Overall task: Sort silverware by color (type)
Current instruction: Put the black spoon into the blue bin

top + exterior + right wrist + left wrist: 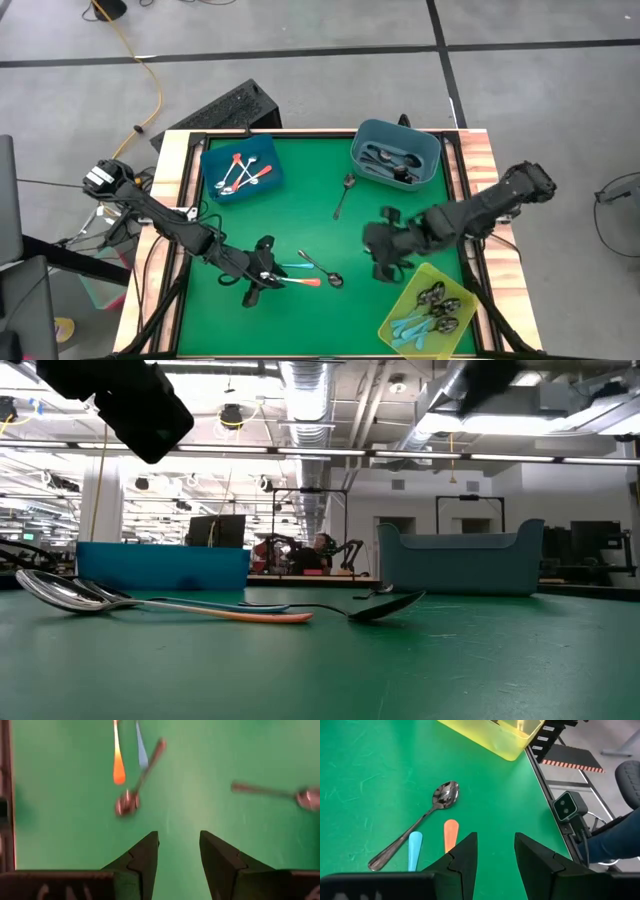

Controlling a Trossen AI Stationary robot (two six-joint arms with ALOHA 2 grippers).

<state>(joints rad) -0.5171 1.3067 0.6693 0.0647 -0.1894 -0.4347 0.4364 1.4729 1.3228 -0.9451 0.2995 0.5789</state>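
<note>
I see three loose spoons close together just ahead of my left gripper (495, 862): an orange-handled spoon (303, 282), a blue-handled spoon (291, 267) and a plain metal spoon (321, 269). The left fingers stand spread with nothing between them. The orange handle tip sits just beside one fingertip (470, 842); both coloured spoons' bowls are hidden beneath the gripper in the left wrist view. My right gripper (179, 845), also spread and empty, hovers facing the same cluster from the other side. A fourth spoon, a dark one (344, 195), lies apart, off to the right gripper's side. The yellow bin (432, 311) beside the right gripper holds blue-handled and dark pieces. The blue bin (240, 166) and the grey-blue bin (396, 154), both beyond the grippers, hold orange-handled and dark spoons. The green mat (300, 215) covers a wood-edged table (478, 155); the low view shows a blurred room with ceiling ducts.
</note>
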